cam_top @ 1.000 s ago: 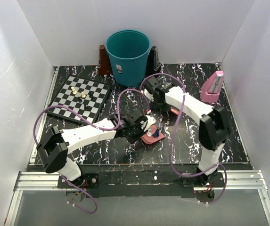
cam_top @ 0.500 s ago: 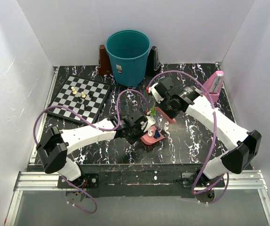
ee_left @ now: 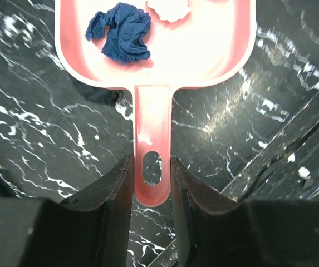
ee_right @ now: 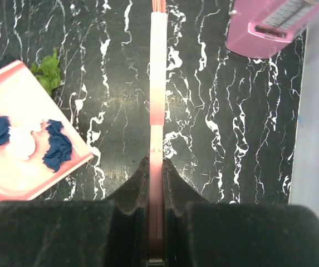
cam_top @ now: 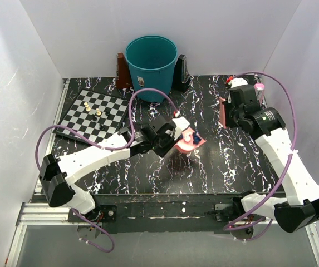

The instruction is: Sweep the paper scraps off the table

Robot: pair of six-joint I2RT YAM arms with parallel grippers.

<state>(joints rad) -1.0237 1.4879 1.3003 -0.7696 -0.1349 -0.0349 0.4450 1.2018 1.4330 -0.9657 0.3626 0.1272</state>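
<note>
The left gripper (ee_left: 152,167) is clamped on the handle of the dustpan (ee_left: 204,39), seemingly lifted off the table (cam_top: 215,161), with blue and white scraps (ee_left: 123,30) loose inside; these could be spilled if it is tilted toward the bin (cam_top: 151,58) behind it. A green scrap (ee_right: 49,73) beside the dustpan could be missed. Right of the dustpan, the brush (ee_right: 157,83) is pinched by the right gripper (ee_right: 155,167)
</note>
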